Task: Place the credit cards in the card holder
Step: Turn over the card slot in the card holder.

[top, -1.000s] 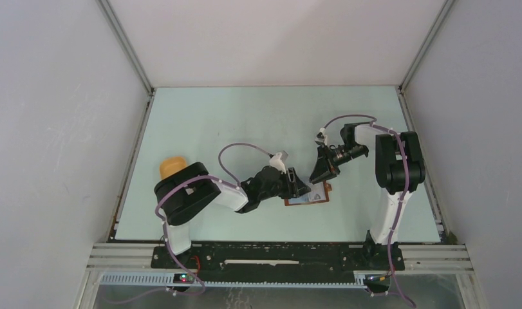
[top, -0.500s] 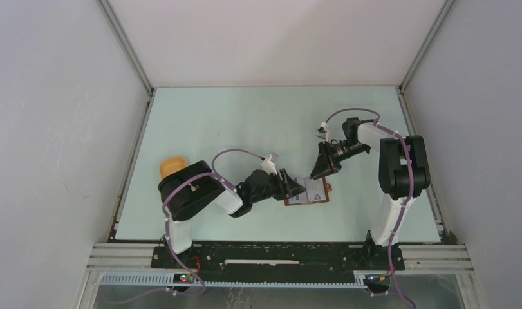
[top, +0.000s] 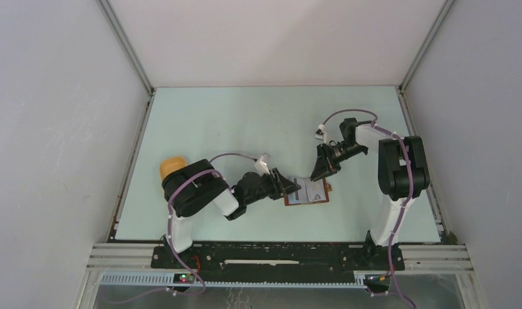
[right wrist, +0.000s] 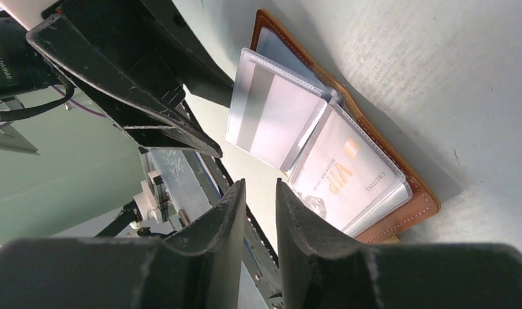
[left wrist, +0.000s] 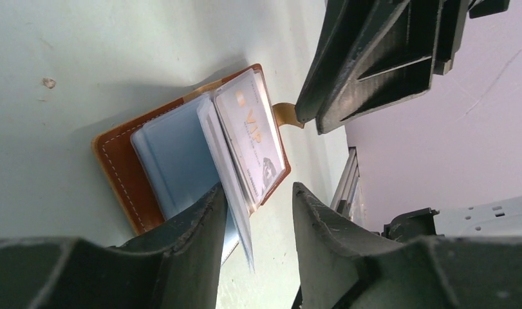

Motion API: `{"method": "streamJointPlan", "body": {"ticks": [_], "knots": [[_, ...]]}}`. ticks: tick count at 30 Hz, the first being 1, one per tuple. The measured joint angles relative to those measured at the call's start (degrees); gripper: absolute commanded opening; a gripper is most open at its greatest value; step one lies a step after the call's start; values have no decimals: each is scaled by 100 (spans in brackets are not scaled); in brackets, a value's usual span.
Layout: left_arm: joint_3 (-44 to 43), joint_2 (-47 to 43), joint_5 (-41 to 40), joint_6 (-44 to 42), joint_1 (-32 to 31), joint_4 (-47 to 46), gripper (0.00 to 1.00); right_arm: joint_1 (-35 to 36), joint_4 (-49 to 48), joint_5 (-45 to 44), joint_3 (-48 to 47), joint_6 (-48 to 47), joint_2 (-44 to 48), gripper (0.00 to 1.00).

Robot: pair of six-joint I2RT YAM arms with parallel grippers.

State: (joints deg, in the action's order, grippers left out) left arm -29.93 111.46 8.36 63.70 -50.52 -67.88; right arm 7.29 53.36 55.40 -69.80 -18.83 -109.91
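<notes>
The card holder (top: pixel 309 193) lies open on the table, its brown leather rim (left wrist: pixel 116 168) around clear blue-grey sleeves. A pale "VIP" credit card (left wrist: pixel 253 138) sits in one sleeve. Another sleeve leaf stands up holding a grey striped credit card (right wrist: pixel 271 116). My left gripper (top: pixel 294 190) is at the holder's left edge and open. In the left wrist view the raised leaf's edge (left wrist: pixel 237 215) rests against one of its fingers. My right gripper (top: pixel 320 174) hovers over the holder's far right corner, jaws narrowly open with nothing between them.
An orange-yellow tray (top: pixel 172 166) sits at the left, behind the left arm's base. The enclosure's white walls close in the table on three sides, and a metal rail (top: pixel 277 248) runs along the near edge.
My left gripper has pulled back to the left, uncovering more of the card holder, and has narrowed a little. The right gripper has stayed over the far right corner and closed slightly.
</notes>
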Motion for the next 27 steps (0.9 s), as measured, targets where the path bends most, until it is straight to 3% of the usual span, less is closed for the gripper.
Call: {"method": "streamJointPlan", "body": {"ticks": [4, 10, 13, 21, 27], "knots": [[39, 0, 44, 90, 15, -177, 42, 87, -74, -98, 0, 68, -15, 14], [39, 90, 131, 201, 15, -459, 36, 313, -238, -345, 0, 254, -83, 11], [39, 149, 149, 243, 17, -529, 36, 374, -295, -413, 0, 282, -140, 13], [39, 153, 286, 295, 20, -741, 35, 229, -260, -234, 0, 219, -153, 32], [20, 299, 389, 391, 37, -859, 29, 131, -173, -81, 2, 140, -153, 33]]}}
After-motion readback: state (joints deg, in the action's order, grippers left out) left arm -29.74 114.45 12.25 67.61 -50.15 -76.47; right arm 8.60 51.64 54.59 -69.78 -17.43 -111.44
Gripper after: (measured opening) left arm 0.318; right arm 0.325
